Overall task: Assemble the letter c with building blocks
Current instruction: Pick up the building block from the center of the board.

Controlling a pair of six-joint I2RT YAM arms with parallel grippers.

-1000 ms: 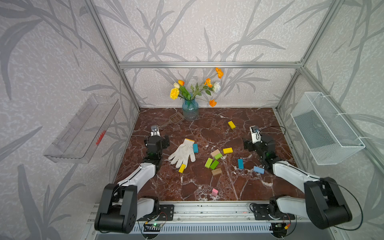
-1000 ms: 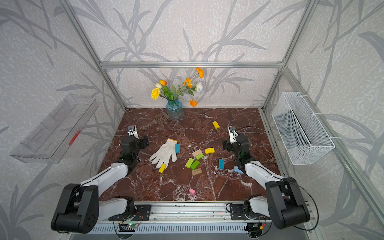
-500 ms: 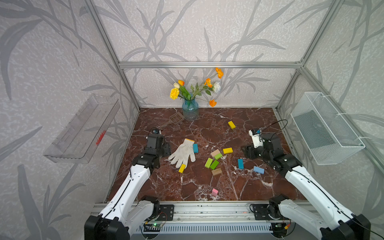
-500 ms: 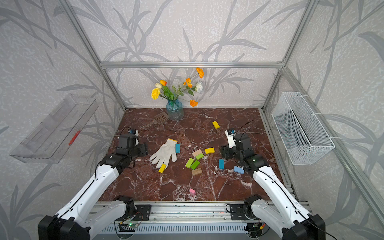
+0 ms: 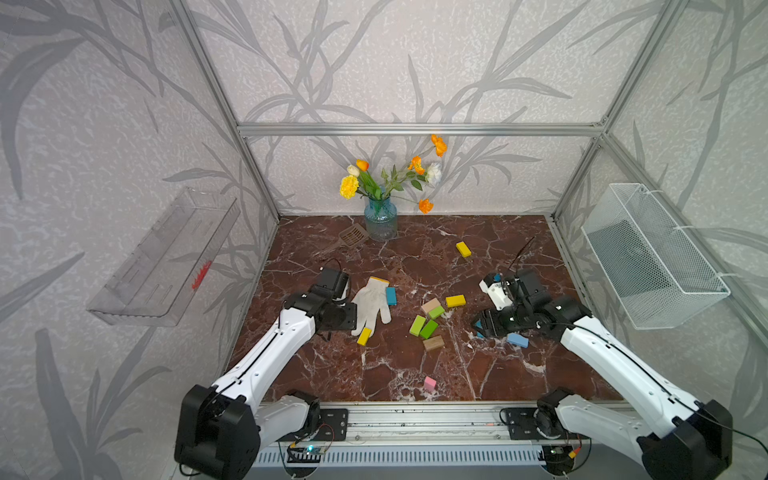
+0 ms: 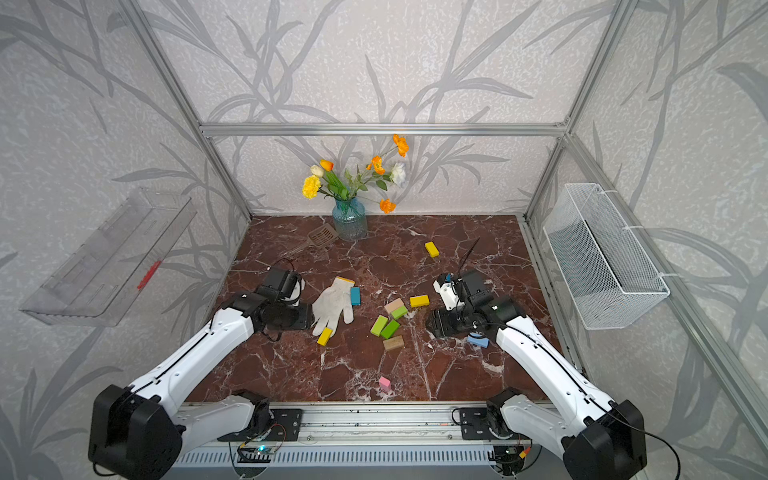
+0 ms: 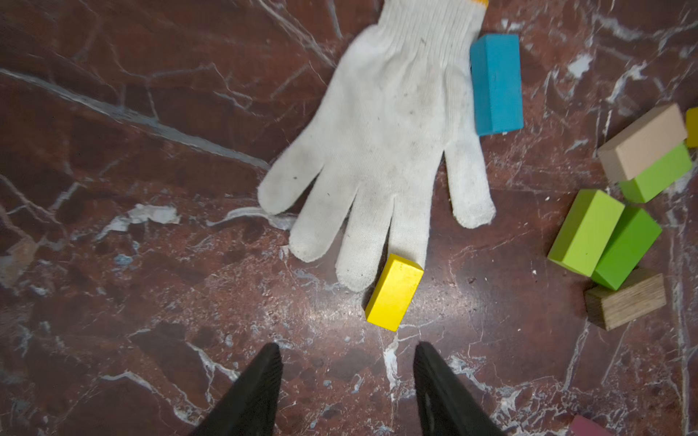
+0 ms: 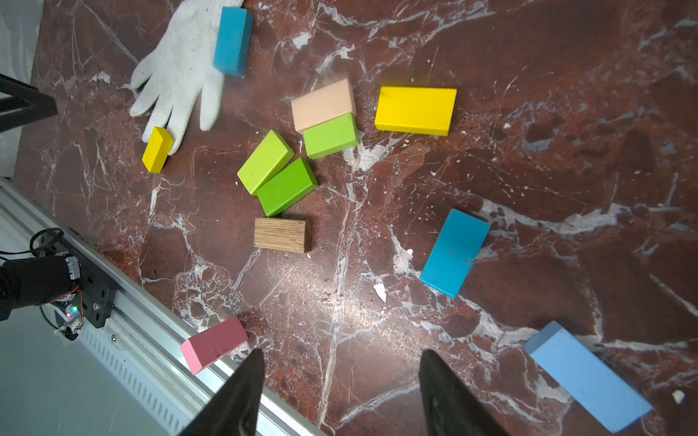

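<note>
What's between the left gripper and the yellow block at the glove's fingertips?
Nothing, bare tabletop from left gripper to yellow block; left wrist view shows it.

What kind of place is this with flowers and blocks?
Probably a robot practice booth, not a home: a silver metal frame holds wallpapered panels, two white-and-black robot arms are mounted on a grey metal rail at the front, and coloured wooden blocks lie scattered.

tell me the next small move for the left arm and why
Probably ease the left gripper forward and down until its open jaws straddle the small yellow block. The left wrist view shows nothing between the jaws, and that block lies just ahead of them, touching the fingertips of the white glove, so a careful approach should avoid snagging the glove.
</note>
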